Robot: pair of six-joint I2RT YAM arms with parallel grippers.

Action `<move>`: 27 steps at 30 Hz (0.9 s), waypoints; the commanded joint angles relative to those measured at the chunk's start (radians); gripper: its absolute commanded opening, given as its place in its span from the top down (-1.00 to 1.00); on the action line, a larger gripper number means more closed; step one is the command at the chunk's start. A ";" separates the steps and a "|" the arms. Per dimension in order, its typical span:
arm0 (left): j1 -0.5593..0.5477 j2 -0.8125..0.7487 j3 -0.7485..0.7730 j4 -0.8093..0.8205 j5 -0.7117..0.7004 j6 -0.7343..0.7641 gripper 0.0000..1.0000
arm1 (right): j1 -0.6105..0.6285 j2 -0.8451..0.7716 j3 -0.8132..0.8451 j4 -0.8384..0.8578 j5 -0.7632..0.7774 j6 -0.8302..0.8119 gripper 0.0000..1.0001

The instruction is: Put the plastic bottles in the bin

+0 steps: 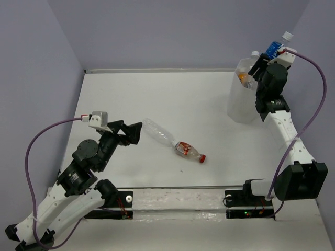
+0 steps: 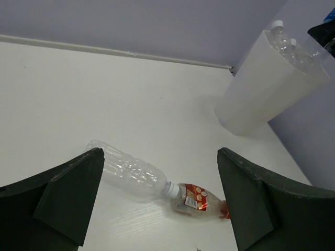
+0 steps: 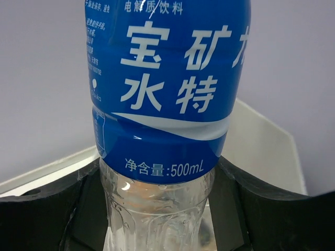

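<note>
I am working over a plain white tabletop [image 1: 199, 99] set in a corner of pale lavender walls [image 1: 157, 31], with a thin strip running along the foot of the far wall. The bin [image 1: 236, 107] stands at the far right of that surface, and I place everything else from it. Above the bin's far right rim, my right end effector [image 3: 159, 178] is clamped on the blue-labelled bottle [image 1: 273, 50], which tilts up and away with its white cap highest. Only the right wrist view lets me read its label: large white Chinese characters, "宝矿" over "水特", and "净含量:500mL" along the lower edge, with clear ribbed plastic below between the dark fingers. I cannot tell whether its base is inside the rim. The overhead view shows an orange bottle [image 1: 242, 78] inside the bin and a white-capped bottle [image 1: 255, 54] at its far edge. The left wrist view shows clear, white-capped bottles poking above the rim but no orange. Well apart from the bin, to its near left, two bottles lie end to end. The red-labelled bottle [image 1: 189, 151] is the closer one to the bin, its red cap pointing away from its neighbour; its print is too small to read. The clear bottle [image 1: 157, 132] lies beyond it, cap against the red-labelled one. Farthest from the bin, my left end effector [image 1: 137, 130] is spread wide and empty, with the clear bottle lying well below its fingertips.
</note>
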 commanded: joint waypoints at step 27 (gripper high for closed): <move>0.034 0.074 0.000 0.046 0.108 0.043 -0.98 | -0.094 -0.004 -0.134 0.148 0.089 -0.078 -0.93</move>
